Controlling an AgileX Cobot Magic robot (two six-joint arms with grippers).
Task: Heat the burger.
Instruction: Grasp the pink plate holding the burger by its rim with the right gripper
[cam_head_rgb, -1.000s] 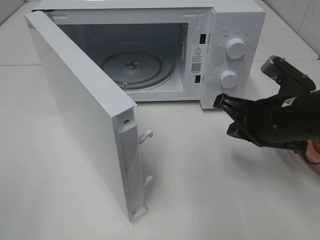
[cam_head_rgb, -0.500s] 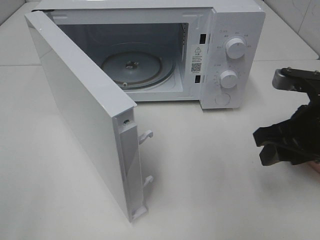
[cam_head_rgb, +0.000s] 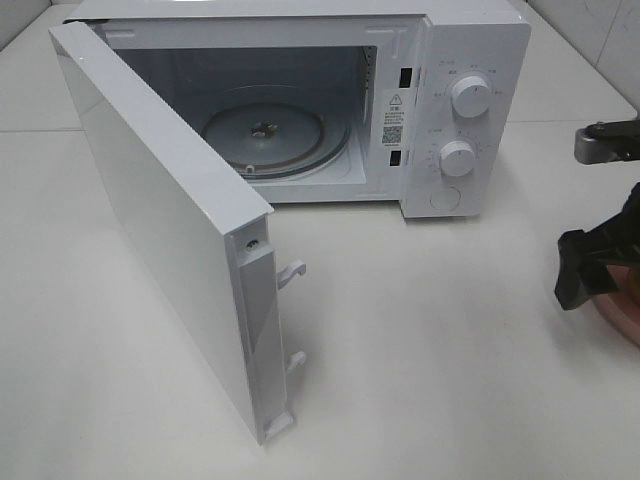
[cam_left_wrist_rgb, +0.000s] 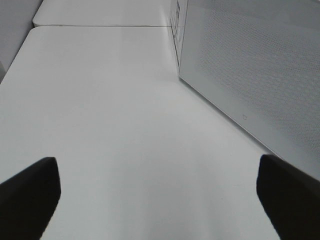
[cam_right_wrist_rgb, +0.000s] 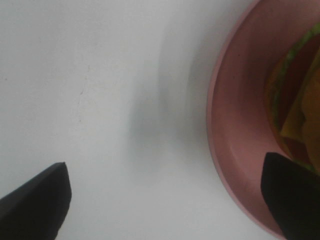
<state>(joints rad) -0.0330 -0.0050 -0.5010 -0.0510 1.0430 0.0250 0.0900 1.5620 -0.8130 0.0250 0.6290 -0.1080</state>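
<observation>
The burger (cam_right_wrist_rgb: 296, 100) shows in the right wrist view, as a green lettuce edge and brown layers on a round pink plate (cam_right_wrist_rgb: 234, 125). In the exterior view the plate's rim (cam_head_rgb: 626, 318) shows at the right edge, and a sliver of the burger shows there. My right gripper (cam_head_rgb: 588, 270) hangs over the plate's near-left rim, open and empty (cam_right_wrist_rgb: 165, 200), with one finger (cam_right_wrist_rgb: 290, 195) above the plate. My left gripper (cam_left_wrist_rgb: 160, 200) is open and empty, low over the table beside the microwave door (cam_left_wrist_rgb: 250, 65). It is out of the exterior view.
The white microwave (cam_head_rgb: 470, 60) stands at the back with its door (cam_head_rgb: 150, 220) swung wide open toward the front left. Its glass turntable (cam_head_rgb: 265, 135) holds nothing. Two knobs (cam_head_rgb: 468, 96) sit on its right panel.
My right arm has drawn back from the microwave's front panel and moved right, out to the plate at the right edge. The microwave and door have not moved.
</observation>
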